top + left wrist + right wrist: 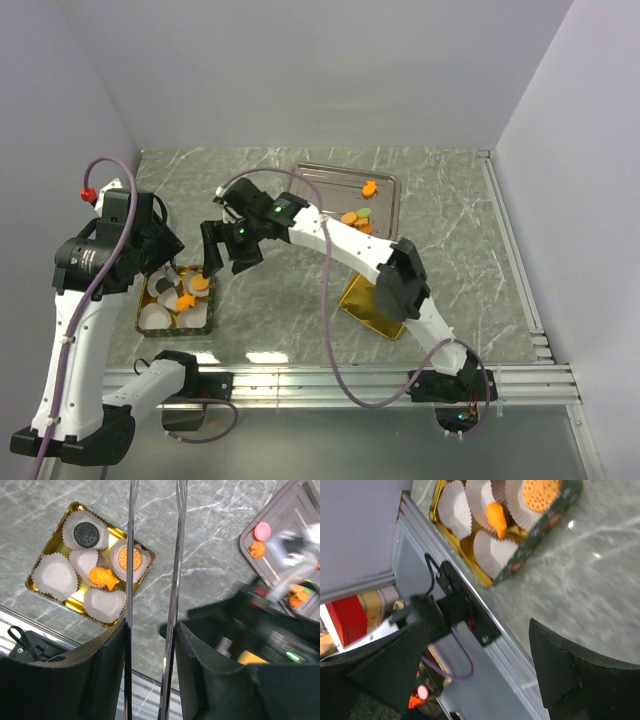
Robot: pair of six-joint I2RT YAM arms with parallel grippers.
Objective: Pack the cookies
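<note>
Partway. Three cookies point(129, 558) sit in the gold box point(75, 599), and three paper cups point(55, 576) are empty. Others wait on the tray point(385, 185). Lid point(365, 305) is off, on the surface point(450, 230). My right pincer point(480, 670) is wide open and empty over the box. My left pincer point(154, 510) is half open and holding metal tongs.

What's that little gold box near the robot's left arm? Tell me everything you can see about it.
The gold box is a shallow, square, open-topped tin, shiny inside, lying flat on the marbled table near the front rail. White fluted paper cups fill it. One holds a dark round cookie, one an orange round cookie; an orange fish-shaped biscuit lies across the middle. The other cups look empty.
</note>
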